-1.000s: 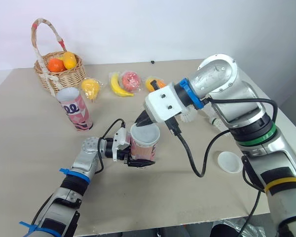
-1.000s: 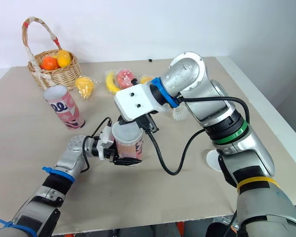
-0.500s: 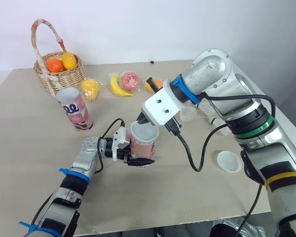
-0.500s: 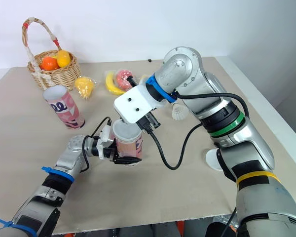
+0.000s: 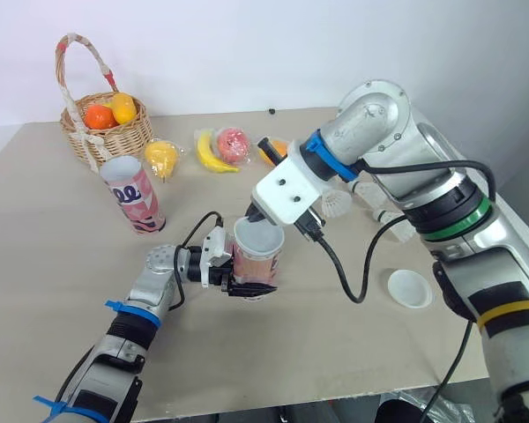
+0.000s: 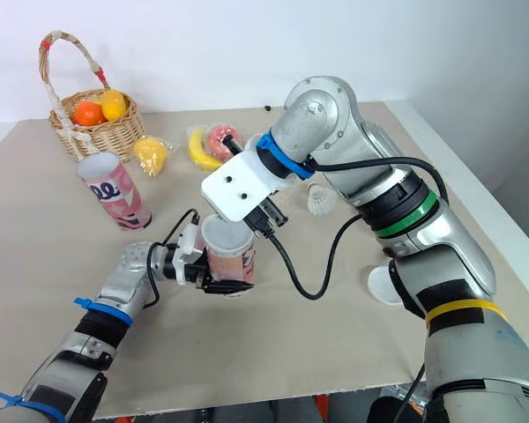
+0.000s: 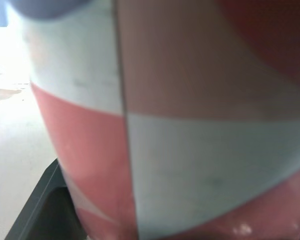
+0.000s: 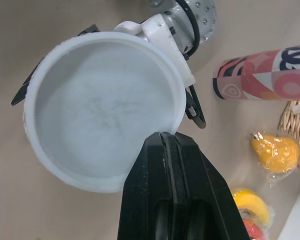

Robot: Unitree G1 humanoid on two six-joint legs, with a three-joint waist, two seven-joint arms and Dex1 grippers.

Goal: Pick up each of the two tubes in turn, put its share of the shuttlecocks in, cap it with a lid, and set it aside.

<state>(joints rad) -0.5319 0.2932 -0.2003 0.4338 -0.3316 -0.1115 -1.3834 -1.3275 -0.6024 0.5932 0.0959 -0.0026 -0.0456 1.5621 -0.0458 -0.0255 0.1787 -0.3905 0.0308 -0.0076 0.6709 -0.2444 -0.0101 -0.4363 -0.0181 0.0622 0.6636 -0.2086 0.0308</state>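
Observation:
A pink-and-white tube (image 5: pixel 255 262) stands upright at the table's middle, and my left gripper (image 5: pixel 252 285) is shut around its lower part. A white lid (image 8: pixel 100 110) covers its mouth. My right gripper (image 8: pixel 163 136) hangs just above with its fingers pressed together and nothing between them, the tips at the lid's rim. The second tube (image 5: pixel 134 194) stands open-topped further left, apart from both grippers. White shuttlecocks lie on the table behind my right forearm. Up close, the held tube (image 7: pixel 165 125) covers the left wrist view.
A spare white lid (image 5: pixel 409 288) lies on the right side of the table. A wicker basket (image 5: pixel 106 132) of fruit stands at the back left. Bagged fruit lies behind the tubes: a pear (image 5: pixel 161 158), a banana (image 5: pixel 209 152) and an apple (image 5: pixel 234 143).
My right arm's elbow has swung up and back while its gripper stayed over the lid. The left gripper and tube have not moved.

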